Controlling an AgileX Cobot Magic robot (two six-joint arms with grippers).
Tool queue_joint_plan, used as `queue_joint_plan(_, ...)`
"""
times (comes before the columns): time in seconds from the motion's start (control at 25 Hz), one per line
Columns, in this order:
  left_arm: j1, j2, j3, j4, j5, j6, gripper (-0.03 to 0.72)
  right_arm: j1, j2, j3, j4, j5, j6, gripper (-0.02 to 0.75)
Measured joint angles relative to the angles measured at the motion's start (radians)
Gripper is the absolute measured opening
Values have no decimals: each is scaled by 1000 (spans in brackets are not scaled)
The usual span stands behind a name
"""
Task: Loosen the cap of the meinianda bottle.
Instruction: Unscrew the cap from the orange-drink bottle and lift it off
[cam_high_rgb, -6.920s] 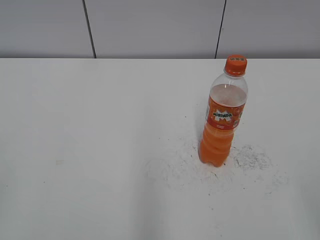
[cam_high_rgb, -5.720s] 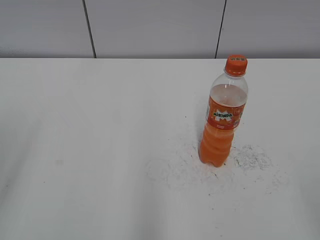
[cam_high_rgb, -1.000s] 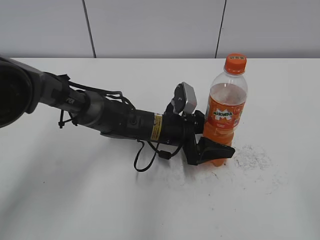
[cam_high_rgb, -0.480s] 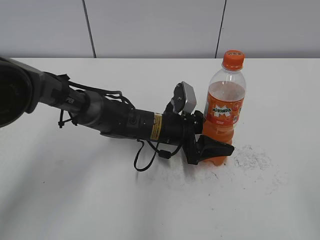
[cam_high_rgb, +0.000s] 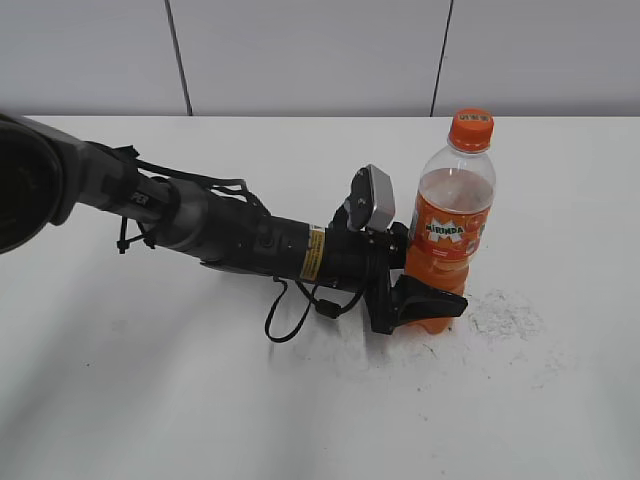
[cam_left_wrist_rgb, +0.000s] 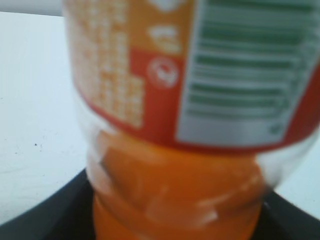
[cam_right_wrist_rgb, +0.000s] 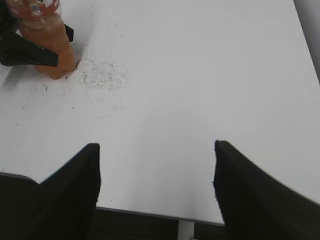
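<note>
The meinianda bottle (cam_high_rgb: 450, 235) stands upright on the white table, orange drink inside, orange label around its middle. Its orange cap (cam_high_rgb: 471, 129) is on top, untouched. My left gripper (cam_high_rgb: 425, 305) is shut on the bottle's lower body, reaching in from the left. The left wrist view shows the bottle (cam_left_wrist_rgb: 190, 125) filling the frame, blurred, with dark fingers at both lower corners. My right gripper (cam_right_wrist_rgb: 156, 187) is open and empty above the table's near edge, far from the bottle (cam_right_wrist_rgb: 47, 40), which shows at the upper left of the right wrist view with a left finger around it.
The white table (cam_high_rgb: 200, 400) has a scuffed grey patch (cam_high_rgb: 505, 315) right of the bottle, also in the right wrist view (cam_right_wrist_rgb: 102, 75). A grey panelled wall (cam_high_rgb: 300, 55) runs behind. The table's near edge (cam_right_wrist_rgb: 160, 214) lies under my right gripper.
The left arm came in and closed on the bottle's lower body. In the last second the bottle shifted slightly left and up, then back; the grip stays.
</note>
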Motion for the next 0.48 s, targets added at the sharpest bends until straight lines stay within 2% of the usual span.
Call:
queue_joint_plan(0.24, 0, 0, 0, 3, 2, 0, 523, 0, 68, -39, 19, -55, 34, 523)
queue_joint_plan(0.36, 0, 0, 0, 3, 2, 0, 523, 0, 210, -93, 76, -109, 36, 523)
queue_joint_plan(0.48, 0, 0, 0, 3, 2, 0, 523, 0, 392, -165, 183, -143, 36, 523)
